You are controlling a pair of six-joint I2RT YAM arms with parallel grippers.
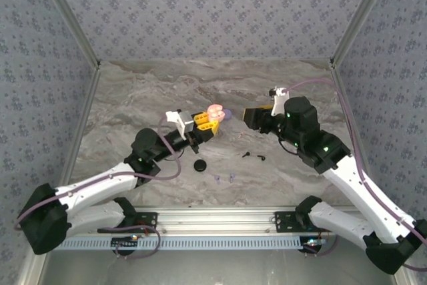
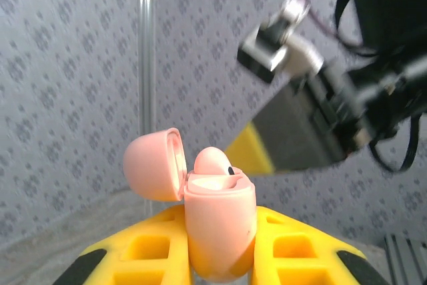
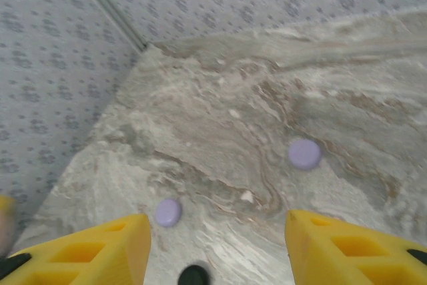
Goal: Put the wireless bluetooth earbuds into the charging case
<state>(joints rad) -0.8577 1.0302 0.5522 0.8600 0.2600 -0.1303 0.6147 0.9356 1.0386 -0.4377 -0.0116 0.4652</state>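
Marble table [image 1: 133, 98] held loose buds [image 1: 218, 178]; my left gripper [image 1: 203, 125] clamped the open pink case [image 2: 220, 225], one bud [image 2: 212, 163] seated, while the right gripper [image 3: 217, 245] gaped empty, so next, I judged, it had to fetch another bud.

Bright, even diffuse light; shadows faint — left wrist background motion-blurred; right wrist foreground soft.

The right gripper [image 3: 215, 231] stands parted over the marble worktop [image 3: 347, 98]. One lavender disc [image 3: 168, 212] lies just past its left-hand finger [image 3: 87, 251]. Another lavender disc [image 3: 305, 153] lies farther ahead, by the right-hand finger. A black round thing [image 3: 194, 275] sits between the fingers.
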